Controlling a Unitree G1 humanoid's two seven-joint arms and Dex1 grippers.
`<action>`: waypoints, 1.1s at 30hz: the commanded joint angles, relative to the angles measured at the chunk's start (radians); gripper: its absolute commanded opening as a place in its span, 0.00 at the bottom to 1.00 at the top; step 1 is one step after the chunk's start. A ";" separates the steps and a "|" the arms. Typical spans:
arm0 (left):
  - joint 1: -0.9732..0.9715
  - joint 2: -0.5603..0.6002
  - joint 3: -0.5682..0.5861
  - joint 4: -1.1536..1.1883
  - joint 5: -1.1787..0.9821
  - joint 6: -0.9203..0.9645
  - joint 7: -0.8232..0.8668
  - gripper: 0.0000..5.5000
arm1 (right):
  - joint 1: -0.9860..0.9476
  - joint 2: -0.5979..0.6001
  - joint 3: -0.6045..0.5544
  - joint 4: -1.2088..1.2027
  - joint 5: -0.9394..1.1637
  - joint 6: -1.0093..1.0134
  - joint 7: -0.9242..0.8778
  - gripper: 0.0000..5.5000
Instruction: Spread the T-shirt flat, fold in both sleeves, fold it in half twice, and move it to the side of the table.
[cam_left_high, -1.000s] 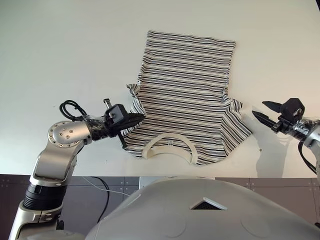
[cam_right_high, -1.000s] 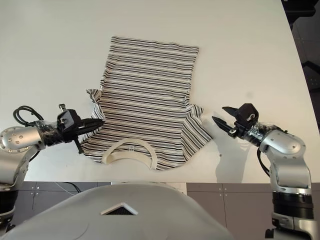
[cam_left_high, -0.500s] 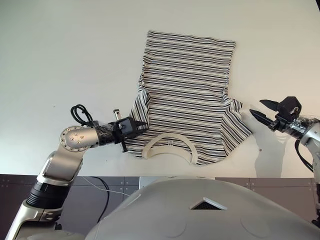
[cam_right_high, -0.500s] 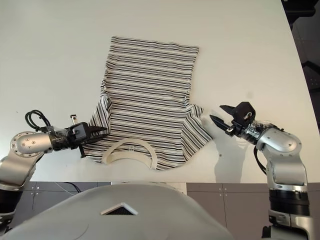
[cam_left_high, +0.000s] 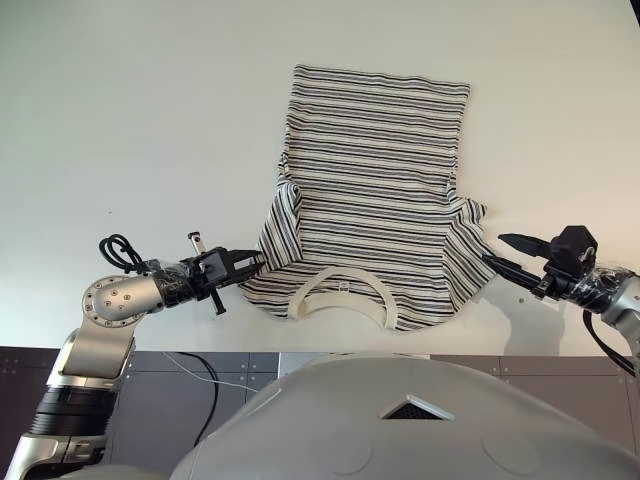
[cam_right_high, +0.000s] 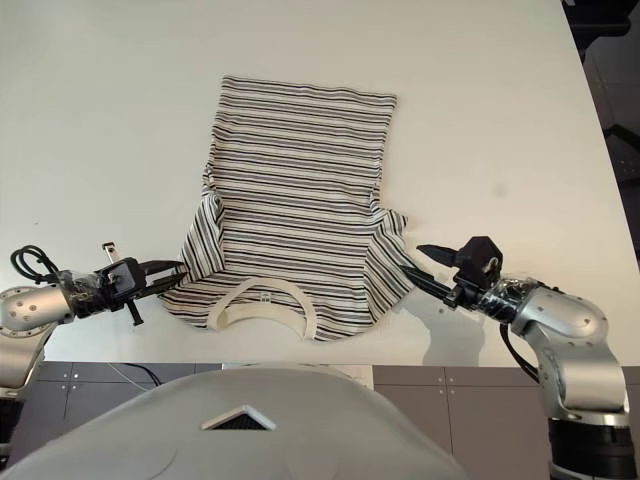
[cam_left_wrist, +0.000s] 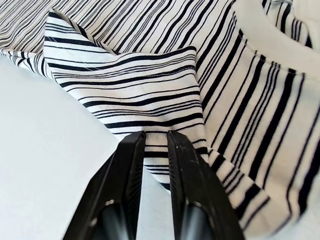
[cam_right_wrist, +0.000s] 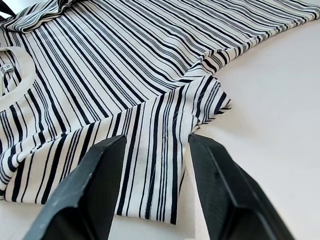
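T-shirt (cam_left_high: 370, 170) lies on the table (cam_left_high: 150, 120), collar nearest the robot, its left sleeve (cam_left_high: 280, 215) at the left gripper's (cam_left_high: 252, 262) partly open fingers, while the right gripper (cam_left_high: 494, 249), fingers apart astride the right sleeve (cam_left_high: 465, 240), should bite the hem squarely before folding inward.

Count: 1 striped T-shirt (cam_left_high: 370, 190) on 1 white worktop (cam_left_high: 150, 120). 2 black tools: left tool (cam_left_high: 252, 262), right tool (cam_left_high: 493, 249). On the T-shirt: 1 cream collar (cam_left_high: 338, 292).

Gripper (cam_right_wrist: 156, 150), fingers apart, at T-shirt (cam_right_wrist: 125, 65) sleeve.
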 joint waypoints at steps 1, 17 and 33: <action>-0.009 0.007 -0.025 0.090 0.039 -0.022 -0.007 0.15 | -0.011 0.012 0.065 0.017 -0.039 -0.016 0.004 0.42; -0.095 0.005 0.019 -0.460 -0.414 0.527 0.022 0.15 | -0.263 -0.152 0.121 0.454 -0.251 -0.331 0.065 0.42; -0.014 -0.113 -0.033 -0.406 -0.210 0.435 0.160 0.15 | -0.110 0.130 -0.148 0.228 0.178 0.209 -0.229 0.42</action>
